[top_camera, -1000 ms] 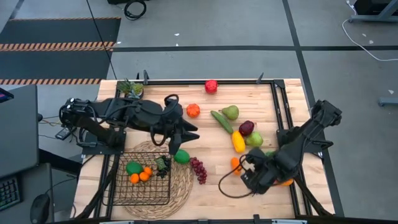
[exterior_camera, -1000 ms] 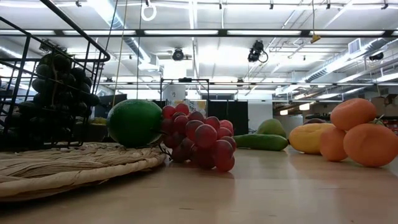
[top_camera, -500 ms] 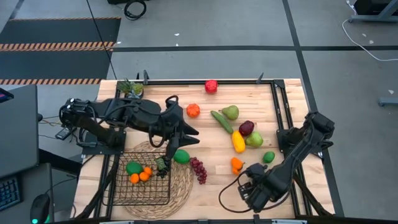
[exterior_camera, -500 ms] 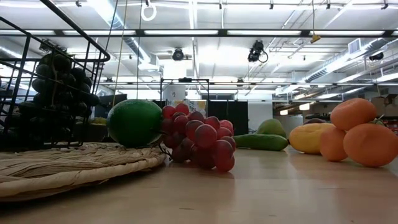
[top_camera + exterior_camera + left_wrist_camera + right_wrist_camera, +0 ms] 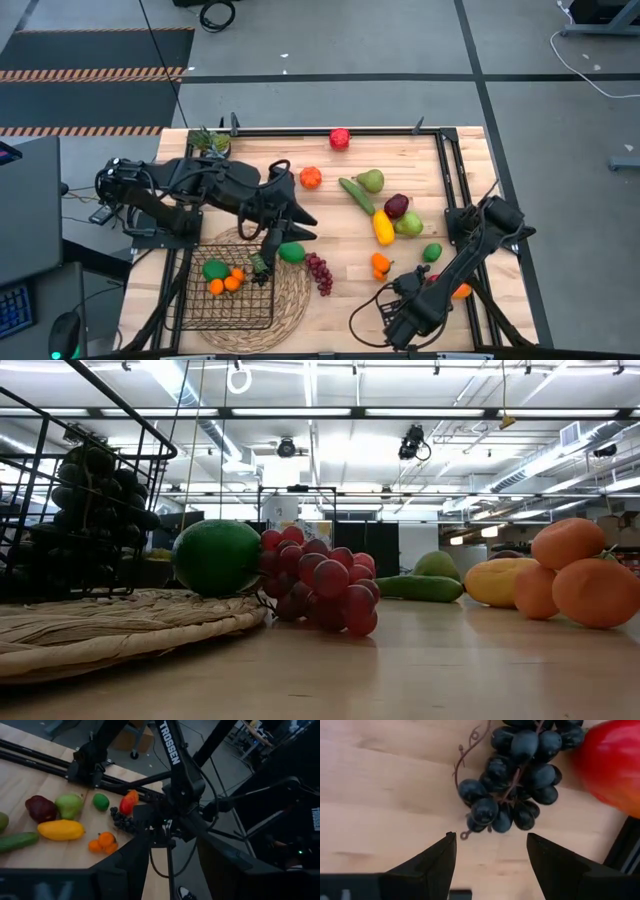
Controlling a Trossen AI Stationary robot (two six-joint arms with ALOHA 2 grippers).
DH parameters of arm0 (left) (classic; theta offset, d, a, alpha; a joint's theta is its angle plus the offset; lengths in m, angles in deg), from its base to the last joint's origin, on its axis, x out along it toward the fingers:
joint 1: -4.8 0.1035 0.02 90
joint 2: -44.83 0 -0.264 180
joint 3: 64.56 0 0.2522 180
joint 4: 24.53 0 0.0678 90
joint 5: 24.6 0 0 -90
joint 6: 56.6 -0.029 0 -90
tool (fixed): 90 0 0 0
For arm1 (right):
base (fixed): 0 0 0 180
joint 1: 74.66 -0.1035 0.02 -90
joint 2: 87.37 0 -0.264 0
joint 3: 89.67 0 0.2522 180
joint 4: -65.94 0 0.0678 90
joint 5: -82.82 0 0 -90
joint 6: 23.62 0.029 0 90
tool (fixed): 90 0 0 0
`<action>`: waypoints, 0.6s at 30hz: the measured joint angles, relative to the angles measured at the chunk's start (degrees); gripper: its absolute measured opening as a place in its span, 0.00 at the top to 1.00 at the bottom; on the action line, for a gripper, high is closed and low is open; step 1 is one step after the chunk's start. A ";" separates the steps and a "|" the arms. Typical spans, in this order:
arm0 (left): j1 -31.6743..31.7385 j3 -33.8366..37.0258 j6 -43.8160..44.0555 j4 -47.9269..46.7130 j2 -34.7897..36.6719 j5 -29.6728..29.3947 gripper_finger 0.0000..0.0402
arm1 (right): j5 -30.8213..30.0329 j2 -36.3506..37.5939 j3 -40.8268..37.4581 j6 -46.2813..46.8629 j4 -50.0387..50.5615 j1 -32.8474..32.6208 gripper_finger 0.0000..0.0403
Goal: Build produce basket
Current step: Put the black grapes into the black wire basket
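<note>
The black wire basket stands on a round woven mat at the near left and holds a green fruit, small oranges and dark grapes. My left gripper hovers open and empty beyond the basket's far right corner. My right gripper is open low over the table near the near right edge, its fingers just short of a second dark grape bunch that lies beside a red-orange mango. A green fruit and red grapes lie by the mat.
Loose on the table are a red apple, an orange fruit, a cucumber, a pear, a yellow squash, a lime and small oranges. A potted plant stands far left.
My right gripper has drawn back toward the table's near edge, uncovering the lime. My left gripper has shifted a little toward the near edge, beyond the basket's far right corner.
</note>
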State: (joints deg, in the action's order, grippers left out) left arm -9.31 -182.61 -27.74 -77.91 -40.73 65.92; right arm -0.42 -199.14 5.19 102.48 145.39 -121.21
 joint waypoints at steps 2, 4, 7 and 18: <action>0.00 0.00 -0.15 0.00 0.01 0.09 0.57 | -0.09 -0.88 -0.01 -0.08 -0.01 0.18 0.39; 0.00 0.00 -0.19 -0.02 0.00 0.09 0.57 | -0.52 -1.53 -0.38 -0.12 -0.57 0.40 0.39; 0.08 0.00 -0.17 -0.07 0.00 0.07 0.57 | -0.52 -1.58 -3.29 -0.54 -4.57 0.63 0.40; 0.07 0.02 0.48 -0.11 0.00 -0.35 0.57 | 1.71 0.93 -10.62 -5.42 -12.31 0.87 0.54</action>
State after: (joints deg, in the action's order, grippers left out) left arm -9.24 -182.59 -27.26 -78.02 -40.73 65.57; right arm 1.29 -198.21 -5.44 97.05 133.09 -120.34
